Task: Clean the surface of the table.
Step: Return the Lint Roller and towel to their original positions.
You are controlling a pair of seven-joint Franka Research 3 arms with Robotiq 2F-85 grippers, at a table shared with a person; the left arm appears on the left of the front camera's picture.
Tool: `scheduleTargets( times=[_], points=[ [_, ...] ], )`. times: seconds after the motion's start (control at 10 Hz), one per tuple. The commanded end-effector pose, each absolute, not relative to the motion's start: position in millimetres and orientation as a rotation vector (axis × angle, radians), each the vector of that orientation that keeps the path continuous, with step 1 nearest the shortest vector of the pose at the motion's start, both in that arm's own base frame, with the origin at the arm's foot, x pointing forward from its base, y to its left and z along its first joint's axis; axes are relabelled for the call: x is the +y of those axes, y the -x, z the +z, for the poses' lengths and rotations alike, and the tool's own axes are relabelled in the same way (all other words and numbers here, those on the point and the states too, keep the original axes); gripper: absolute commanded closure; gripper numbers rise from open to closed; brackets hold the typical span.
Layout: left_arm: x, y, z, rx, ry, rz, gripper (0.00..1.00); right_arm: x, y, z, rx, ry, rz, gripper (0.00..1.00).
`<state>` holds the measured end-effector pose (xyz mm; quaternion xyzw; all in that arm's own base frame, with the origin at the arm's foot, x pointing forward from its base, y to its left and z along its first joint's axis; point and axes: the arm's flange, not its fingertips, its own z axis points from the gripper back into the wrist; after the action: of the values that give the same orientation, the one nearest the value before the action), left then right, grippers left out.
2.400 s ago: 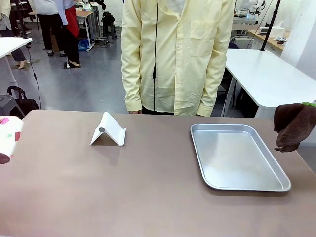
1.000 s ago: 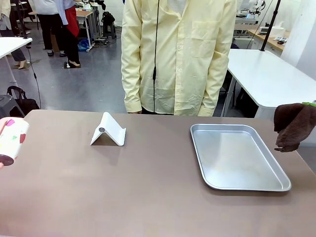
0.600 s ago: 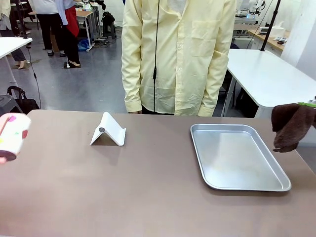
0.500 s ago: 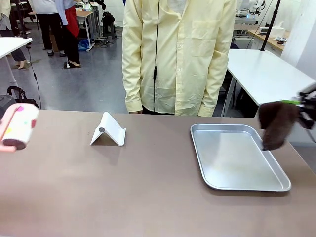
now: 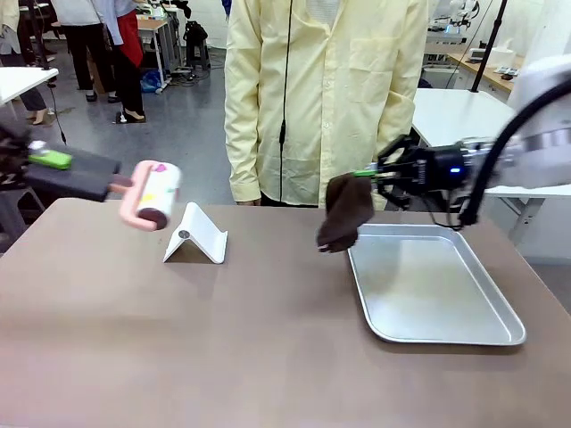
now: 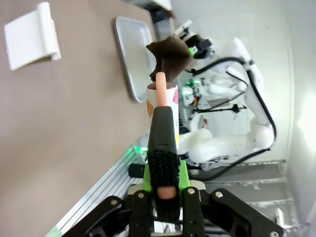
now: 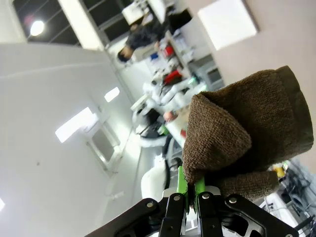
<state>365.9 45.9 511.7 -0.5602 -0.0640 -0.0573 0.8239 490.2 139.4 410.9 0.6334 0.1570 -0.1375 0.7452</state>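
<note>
Taupe and matte, the table (image 5: 223, 339) filled the near field of your front camera, with a person in a pale yellow coat (image 5: 326, 89) standing at its far edge. On it stood a white folded stand (image 5: 196, 235) left of centre and a silver tray (image 5: 428, 283) to the right, the two well apart. Your left gripper (image 5: 45, 160) had come in from the left, above the table's far left corner, and was clamped on the black handle of a lint roller (image 5: 156, 194); the roller's pink-framed white drum hung in the air just left of the stand, clear of the surface. The left wrist camera confirmed that grasp: both green pads (image 6: 147, 173) pressed the handle (image 6: 163, 133) between them, with the drum pointing away. Your right gripper (image 5: 379, 171) reached in from the right and was pinched on a brown cloth (image 5: 343, 212), which drooped above the tray's far left corner; whether its lower edge touched the tray could not be determined. The right wrist camera showed the cloth (image 7: 247, 128) bunched over the closed fingertips (image 7: 190, 190). The table's near half carried nothing.
</note>
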Motion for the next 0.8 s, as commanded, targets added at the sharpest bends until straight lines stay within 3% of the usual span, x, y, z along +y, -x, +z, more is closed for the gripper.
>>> scheduleTargets(
  times=[0.0, 0.3, 0.7],
  points=[
    [8.1, -398.3, 531.9, -0.121, 1.066, -0.063, 0.78, 177.4, -525.1, 387.7, 0.396, -1.271, -0.364, 0.94],
    [-48.5, -455.5, 532.7, -0.120, 0.755, 0.010, 0.78, 226.7, -532.4, 327.6, 0.462, -1.069, -0.380, 0.94],
    [-101.7, -516.0, 495.6, -0.026, 0.624, 0.046, 0.78, 218.5, -528.5, 318.0, 0.436, -1.009, -0.366, 0.94]
  ],
)
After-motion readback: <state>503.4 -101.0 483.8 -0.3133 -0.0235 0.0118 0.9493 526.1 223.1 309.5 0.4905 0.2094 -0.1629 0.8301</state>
